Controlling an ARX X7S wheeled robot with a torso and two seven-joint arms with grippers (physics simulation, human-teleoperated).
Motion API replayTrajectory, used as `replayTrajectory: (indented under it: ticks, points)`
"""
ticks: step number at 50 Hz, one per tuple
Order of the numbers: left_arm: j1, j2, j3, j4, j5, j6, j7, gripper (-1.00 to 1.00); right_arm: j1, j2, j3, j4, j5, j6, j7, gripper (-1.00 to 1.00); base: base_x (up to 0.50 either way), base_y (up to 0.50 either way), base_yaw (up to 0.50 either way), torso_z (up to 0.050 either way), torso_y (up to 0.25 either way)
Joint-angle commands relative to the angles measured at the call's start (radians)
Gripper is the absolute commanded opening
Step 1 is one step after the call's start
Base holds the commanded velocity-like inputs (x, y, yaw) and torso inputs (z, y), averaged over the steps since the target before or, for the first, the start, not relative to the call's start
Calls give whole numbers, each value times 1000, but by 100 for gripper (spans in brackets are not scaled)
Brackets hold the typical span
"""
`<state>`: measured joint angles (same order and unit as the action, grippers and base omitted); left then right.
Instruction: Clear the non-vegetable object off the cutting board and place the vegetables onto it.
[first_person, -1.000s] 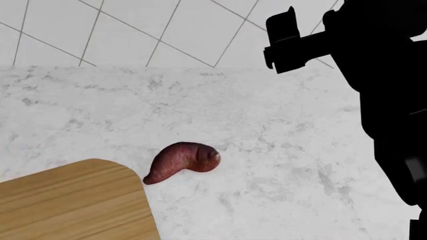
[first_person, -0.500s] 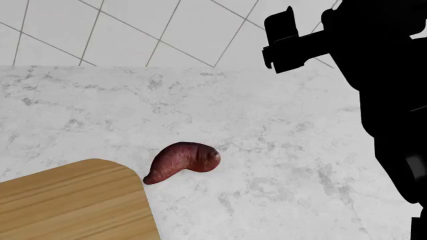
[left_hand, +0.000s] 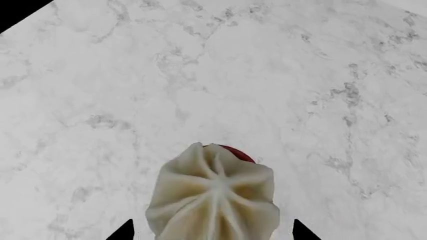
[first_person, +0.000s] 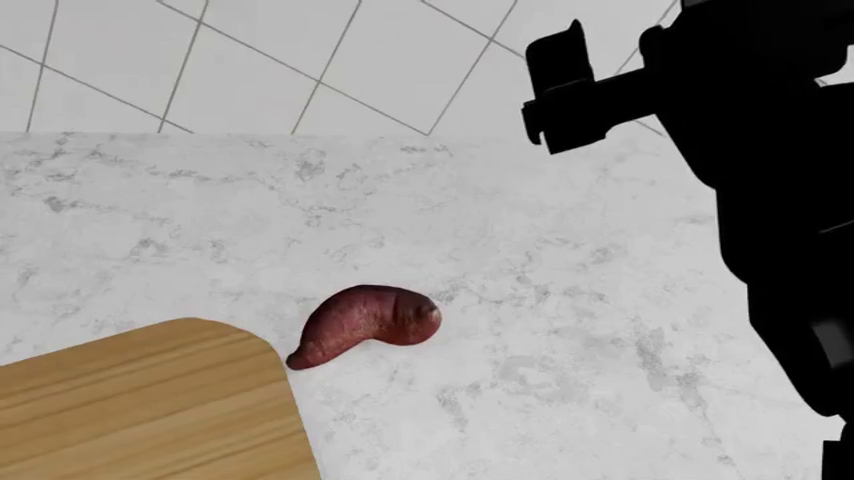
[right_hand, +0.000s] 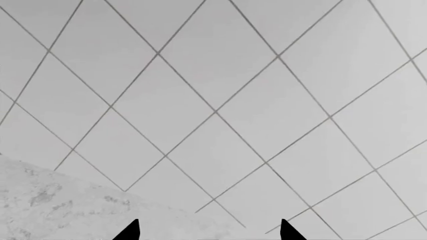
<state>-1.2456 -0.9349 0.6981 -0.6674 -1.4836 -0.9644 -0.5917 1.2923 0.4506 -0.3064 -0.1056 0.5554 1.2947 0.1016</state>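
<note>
The non-vegetable object, a cream pleated dumpling (left_hand: 213, 200), sits on the marble counter between the fingertips (left_hand: 127, 231) of my left gripper (left_hand: 213, 236). The jaws stand apart with a thin gap on each side of it, so the gripper is open. A small red patch (left_hand: 238, 153) peeks out behind the dumpling; I cannot tell what it is. In the head view a corner of the wooden cutting board (first_person: 147, 410) shows at the lower left, bare. One vegetable, a reddish-purple sweet potato (first_person: 367, 325), lies on the counter just off that corner. My right gripper (right_hand: 208, 234) is open and empty, raised facing the tiled wall.
The marble counter (first_person: 574, 300) stretches back to a grey tiled wall (first_person: 267, 60). My black right arm (first_person: 761, 150) hangs over the counter's right side, well above the surface. The left arm is outside the head view.
Almost nothing. The right arm's gripper has crept very slightly left in the head view; the sweet potato and the board lie where they were.
</note>
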Motion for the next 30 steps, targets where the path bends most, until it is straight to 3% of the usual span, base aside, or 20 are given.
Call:
replayTrajectory:
  ticks: [1, 14, 30]
  points:
    - [-19, 4, -31, 156, 5, -92, -52, 100, -29, -49, 62, -47, -47, 6, -16, 100, 0, 0, 0, 0, 0]
    - [-172, 31, -51, 364, -102, -238, -125, 100, -15, -44, 65, -53, -38, 20, -16, 100, 0, 0, 0, 0, 0]
    - [-303, 133, -29, 527, -225, -363, -172, 100, -53, -33, 88, -64, -30, 0, -10, 100, 0, 0, 0, 0, 0]
